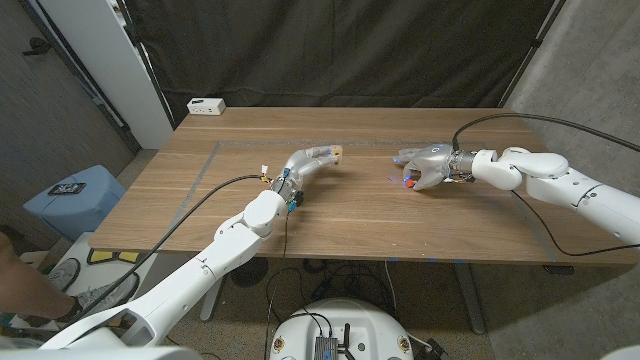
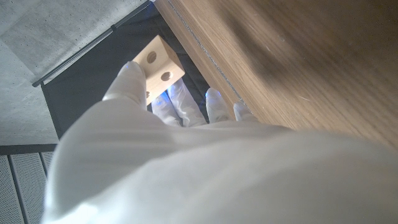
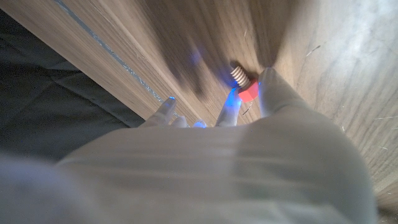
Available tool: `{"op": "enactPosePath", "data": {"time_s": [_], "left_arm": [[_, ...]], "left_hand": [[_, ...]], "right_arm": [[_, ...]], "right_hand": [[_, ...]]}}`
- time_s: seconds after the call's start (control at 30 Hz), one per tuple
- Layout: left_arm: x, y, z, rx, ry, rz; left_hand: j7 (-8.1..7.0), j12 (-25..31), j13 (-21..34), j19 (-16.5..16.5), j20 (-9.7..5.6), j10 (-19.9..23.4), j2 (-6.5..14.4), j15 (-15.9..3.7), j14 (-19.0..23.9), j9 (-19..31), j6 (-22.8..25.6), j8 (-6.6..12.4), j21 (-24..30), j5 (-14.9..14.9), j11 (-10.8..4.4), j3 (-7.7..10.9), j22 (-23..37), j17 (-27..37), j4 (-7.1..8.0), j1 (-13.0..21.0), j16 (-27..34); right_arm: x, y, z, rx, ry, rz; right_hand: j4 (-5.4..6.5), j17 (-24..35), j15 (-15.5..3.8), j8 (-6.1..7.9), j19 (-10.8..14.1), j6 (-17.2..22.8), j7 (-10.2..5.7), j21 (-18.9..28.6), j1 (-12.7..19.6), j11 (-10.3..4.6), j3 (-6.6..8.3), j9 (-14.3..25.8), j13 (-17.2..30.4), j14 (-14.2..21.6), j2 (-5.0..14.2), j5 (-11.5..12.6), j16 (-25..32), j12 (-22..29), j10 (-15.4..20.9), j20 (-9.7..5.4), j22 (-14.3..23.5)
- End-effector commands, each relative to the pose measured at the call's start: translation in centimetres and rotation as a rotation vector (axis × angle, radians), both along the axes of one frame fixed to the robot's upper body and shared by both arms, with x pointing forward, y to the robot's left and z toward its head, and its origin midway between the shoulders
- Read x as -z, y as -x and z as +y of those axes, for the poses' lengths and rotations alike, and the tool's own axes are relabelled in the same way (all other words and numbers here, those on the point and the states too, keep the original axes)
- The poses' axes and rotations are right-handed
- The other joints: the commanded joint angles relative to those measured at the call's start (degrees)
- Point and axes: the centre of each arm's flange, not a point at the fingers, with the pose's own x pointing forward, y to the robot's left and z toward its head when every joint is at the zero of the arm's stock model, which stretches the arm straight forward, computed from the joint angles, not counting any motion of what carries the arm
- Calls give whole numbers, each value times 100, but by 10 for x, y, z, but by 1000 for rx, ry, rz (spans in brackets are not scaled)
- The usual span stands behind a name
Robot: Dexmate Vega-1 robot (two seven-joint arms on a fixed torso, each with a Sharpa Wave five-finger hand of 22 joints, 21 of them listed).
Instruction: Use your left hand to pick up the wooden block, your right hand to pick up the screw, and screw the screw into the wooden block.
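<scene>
Wooden block (image 2: 158, 63) is held at the fingertips of the left hand (image 1: 305, 163); in the left wrist view it is seen gripped between the thumb and the other fingers, pale, with round holes drilled in two of its faces. In the head view only a small pale end of it (image 1: 337, 152) is seen past the fingers, just beyond the table's centre, toward 2 o'clock from the left arm's wrist. Whether it is lifted off the table (image 1: 360, 220) or touching it cannot be made out from the head view; in the wrist view it is set against the dark curtain rather than the wood, so it is probably raised.

A screw (image 3: 244, 83) with a red head and a pale threaded shank is pinched at the fingertips of the right hand (image 1: 425, 167), as shown by the right wrist view, with the threaded end pointing away from the hand over the wood grain. In the head view the screw (image 1: 408, 184) is reduced to a small red-orange spot under the fingers, at about 3 o'clock from the block and well apart from it.

Further out, a white box (image 1: 206, 105) is seen at the table's far left corner, and a blue stool (image 1: 72, 197) on the floor at 9 o'clock.
</scene>
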Motion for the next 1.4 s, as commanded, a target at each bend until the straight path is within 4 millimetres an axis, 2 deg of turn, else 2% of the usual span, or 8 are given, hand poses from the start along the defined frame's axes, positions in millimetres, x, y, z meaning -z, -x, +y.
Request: {"op": "enactPosePath", "data": {"time_s": [0.03, 0.27, 0.7, 1.4], "left_arm": [[1, -1, 1, -1, 2, 3], [1, -2, 1, 1, 2, 6], [1, -5, 0, 1, 2, 8], [1, -6, -2, 4, 0, 14]], "left_hand": [[-9, -35, 31, -25, 4, -31, 46, -536, -11, 33, 55, 33, 24, 1, -2, -36, 29, 16, 3, 17, 38], [-2, -40, 35, -25, 7, -30, 48, -539, -13, 33, 51, 31, 25, 3, -2, -42, 29, 16, 3, 13, 37], [0, -53, 42, -26, 9, -34, 59, -536, -15, 33, 68, 36, 25, 5, -1, -50, 29, 16, 0, 13, 37], [3, -70, 54, -26, 26, -38, 72, -538, -18, 33, 55, 29, 27, 7, 0, -63, 29, 17, -4, 12, 36]], "right_arm": [[1, -2, 0, -3, -11, -6], [1, -4, 0, -5, -16, -10], [2, -5, -1, -8, -16, -11], [2, -4, 1, -7, -9, -5]], "right_hand": [[19, 21, -73, 79, 64, 108, 21, 20, 63, -1, 46, 42, 14, 27, 2, 21, -4, 12, 47, 15, 26], [6, 22, -93, 197, 96, 265, 29, 25, 113, -16, 71, 86, 14, 74, 17, 31, 6, 34, 134, 12, 26], [2, 26, -104, 319, 143, 379, 27, 30, 172, -31, 102, 147, 14, 119, 42, 38, 13, 48, 216, 0, 25], [10, 34, -115, 418, 167, 410, 22, 23, 200, -45, 118, 216, 16, 130, 49, 32, 8, 32, 234, -10, 25]]}}
